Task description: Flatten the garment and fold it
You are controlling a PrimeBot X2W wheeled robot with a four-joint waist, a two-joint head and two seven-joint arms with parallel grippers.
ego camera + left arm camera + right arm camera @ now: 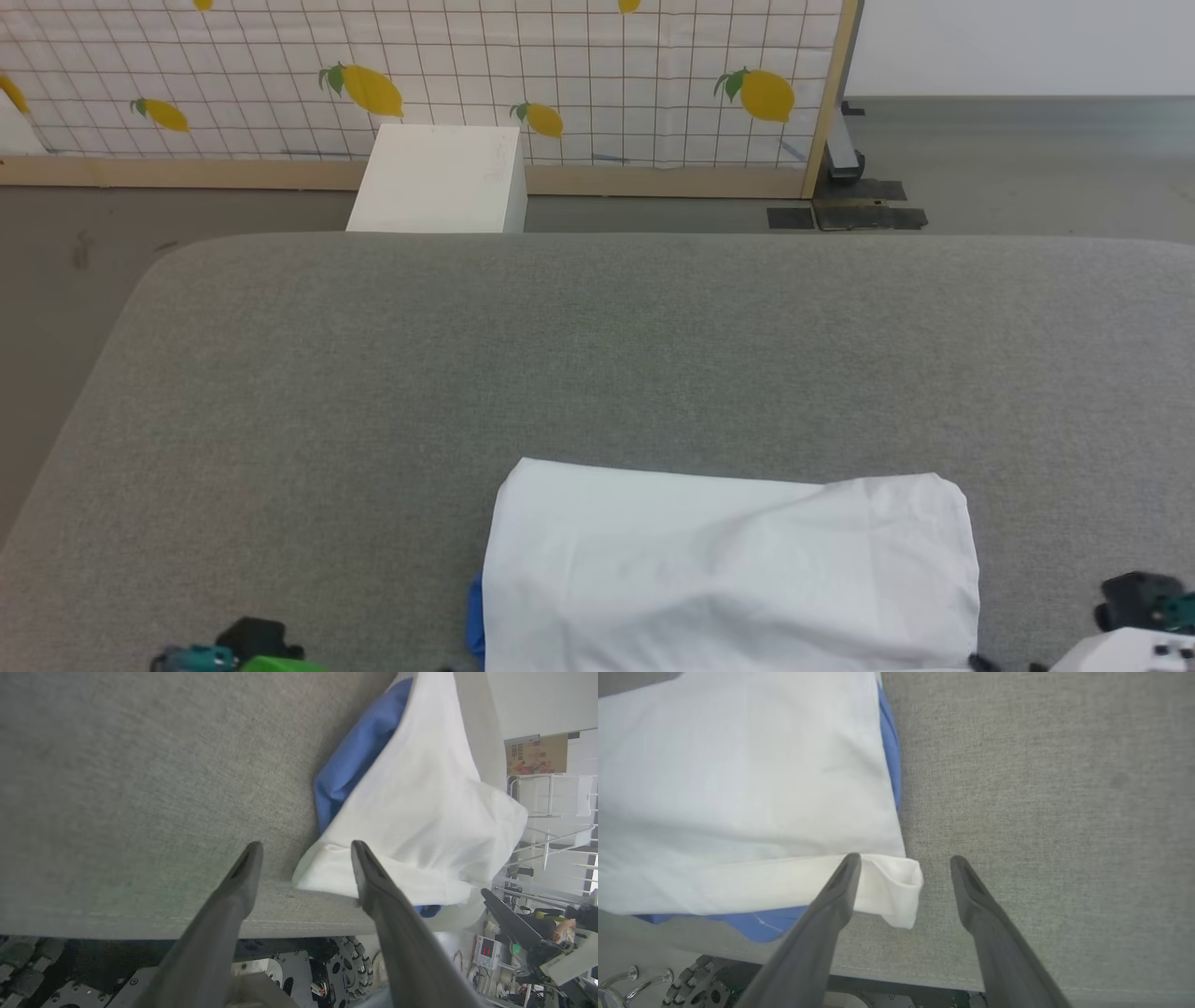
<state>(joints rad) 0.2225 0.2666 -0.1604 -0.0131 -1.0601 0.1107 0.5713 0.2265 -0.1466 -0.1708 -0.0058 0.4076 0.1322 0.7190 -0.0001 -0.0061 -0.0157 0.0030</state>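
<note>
The shirt (728,560) lies folded at the near edge of the grey table (597,355), blue sleeves (355,760) tucked under, with the left gripper (306,845) and right gripper (904,857) at its near corners, jaws spread wide and empty, apparently because the fold looks finished.

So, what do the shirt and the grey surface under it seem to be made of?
The shirt looks like soft, matte, cotton-like cloth: it creases gently and its hem curls. The grey surface looks like coarse woven upholstery fabric, matte and speckled, with a stitched seam along its edge.
</note>
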